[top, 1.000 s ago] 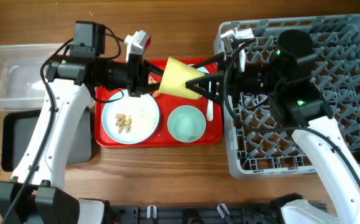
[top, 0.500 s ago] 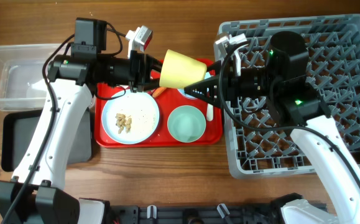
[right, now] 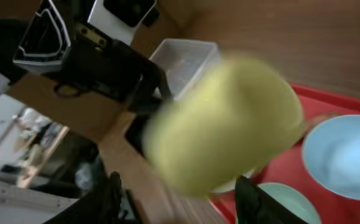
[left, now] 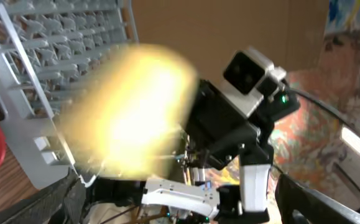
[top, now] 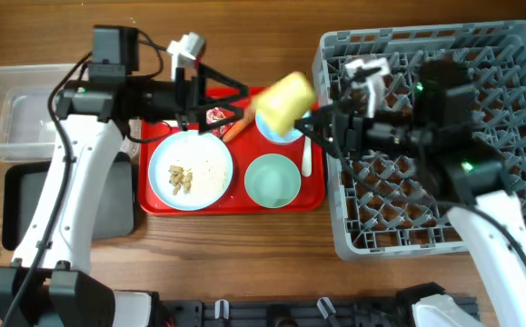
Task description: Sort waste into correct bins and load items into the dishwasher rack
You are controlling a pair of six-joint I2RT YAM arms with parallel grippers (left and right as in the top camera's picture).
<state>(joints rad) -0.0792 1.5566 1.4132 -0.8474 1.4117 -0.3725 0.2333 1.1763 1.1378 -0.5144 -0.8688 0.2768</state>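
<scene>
Centre top, the right gripper (top: 306, 116) clamps the yellow-green cup (top: 286, 100) sideways above the red tray (top: 312, 202), apparently bound for the dishwasher rack (top: 481, 64) at right. The left gripper (top: 231, 98) gapes empty alongside.

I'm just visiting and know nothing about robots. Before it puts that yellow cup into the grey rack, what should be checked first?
1. Yellow cup gripped by the right jaws: ok, they are shut on it.
2. Left jaws open and apart from the cup: ok.
3. Cup sharp enough to judge its tilt: not ok, it is blurred in every view.
4. Cup empty inside: cannot tell, its opening is not visible.
5. Free pegs in the grey rack: ok, no dishes visible in it.
</scene>
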